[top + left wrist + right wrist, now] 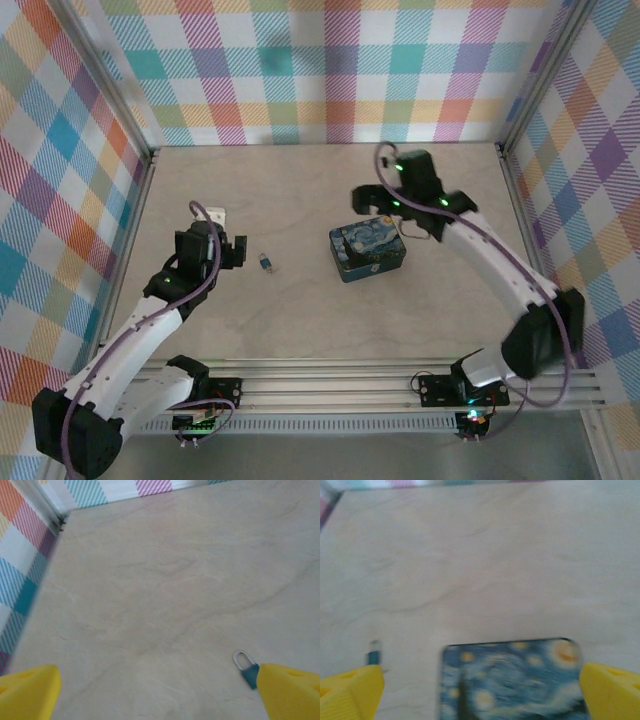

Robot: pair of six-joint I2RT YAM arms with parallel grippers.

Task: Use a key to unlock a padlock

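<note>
**Top external view.**
- Bench (300,190): pale marbled surface, enclosed by plaid panels (330,70).
- Padlock (266,263): tiny, blue-grey, lying on the bench left of centre, between the two arms.
- Tin (367,250): blue, starry-night print, lying flat to the right of the padlock and apart from it.
- Left tool (228,251): just left of the padlock, not touching it.
- Right tool (378,208): over the tin's far edge. Its spread is hard to judge from this height.

**Left wrist view.**
- Left tool (160,692): two yellow fingers (30,690) at the lower corners, spread wide with nothing between them.
- Padlock (245,664): silvery shackle plain here, pointing away. The body is partly hidden behind the finger at the picture's right, and contact cannot be told.

**Right wrist view, blurred.**
- Right tool (480,692): yellow fingers (612,692) set wide apart, holding nothing.
- Tin (512,680): painted lid seen between the fingers, close to one and clear of the other.
- Padlock (373,654): small blue-grey smear just beyond the finger at the picture's left, apart from the tin.
</note>
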